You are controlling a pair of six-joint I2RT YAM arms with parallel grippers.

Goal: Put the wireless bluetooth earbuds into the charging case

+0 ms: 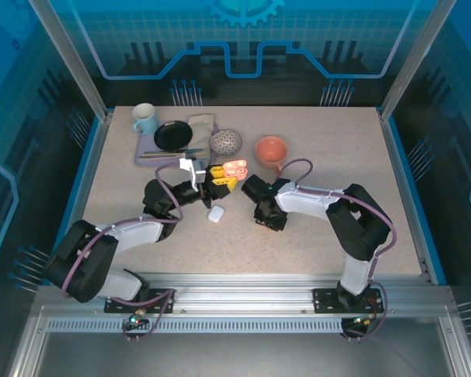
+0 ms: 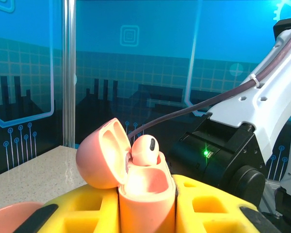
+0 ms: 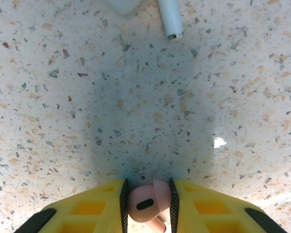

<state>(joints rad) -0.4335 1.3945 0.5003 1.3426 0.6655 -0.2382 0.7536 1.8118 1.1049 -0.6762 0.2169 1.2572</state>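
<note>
I have the left hand (image 2: 146,216) clamped on the pink case (image 2: 146,194), its lid open and one pink earbud (image 2: 145,150) sitting in its well. The right hand (image 3: 146,206) is low over the worktop (image 3: 136,97), fingers pressed against both sides of the second pink earbud (image 3: 143,204). A white earbud (image 3: 170,17) lies loose further off. I judge this to be the pick-up of the pair's other half. Next I need to lift it, carry it across to the held case, turn its stem downward and lower it into the free well beside the first.
</note>
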